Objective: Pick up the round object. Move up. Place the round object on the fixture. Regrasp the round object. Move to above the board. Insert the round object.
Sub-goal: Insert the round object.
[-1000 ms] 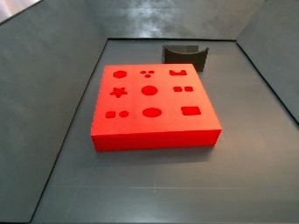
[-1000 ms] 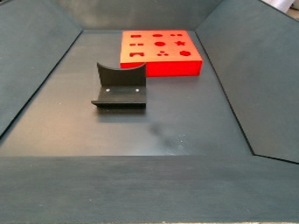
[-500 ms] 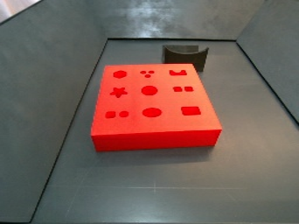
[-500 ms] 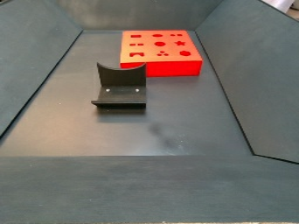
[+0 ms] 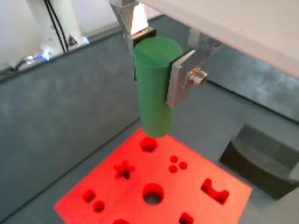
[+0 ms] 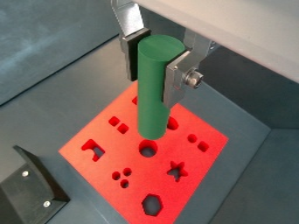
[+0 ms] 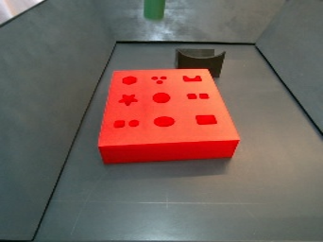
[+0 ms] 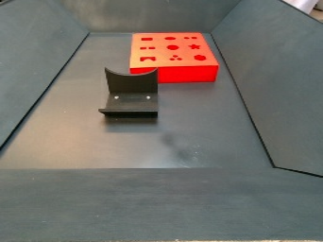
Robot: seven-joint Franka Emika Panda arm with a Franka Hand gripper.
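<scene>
The board (image 7: 165, 115) lay flat on the dark floor (image 8: 190, 142), its red top cut with a star, circles, squares and a rectangle. In both wrist views it sat well below the camera (image 5: 152, 188) (image 6: 152, 166).

The fixture (image 8: 128, 95) stood on the floor apart from the board. In a side view it showed just behind the board's far edge (image 7: 199, 60); in both wrist views it appeared off the board's side (image 5: 263, 157) (image 6: 33, 188).

The gripper (image 5: 158, 57) hung high above the board, seen only in the wrist views (image 6: 158, 59). Its fingers were closed against the round object (image 5: 153, 87), and the silver plates (image 5: 184, 77) pressed its upper part from opposite sides. The green peg stood upright between them, its rounded top level with the plates and most of its length hanging free below the pads. In a wrist view (image 6: 152, 87) its lower end lined up over the board's cut-outs, clear of the surface. In a side view only the bottom tip of the peg (image 7: 154, 8) reached into the picture's upper edge, far above the board, with the fingers out of sight there.
</scene>
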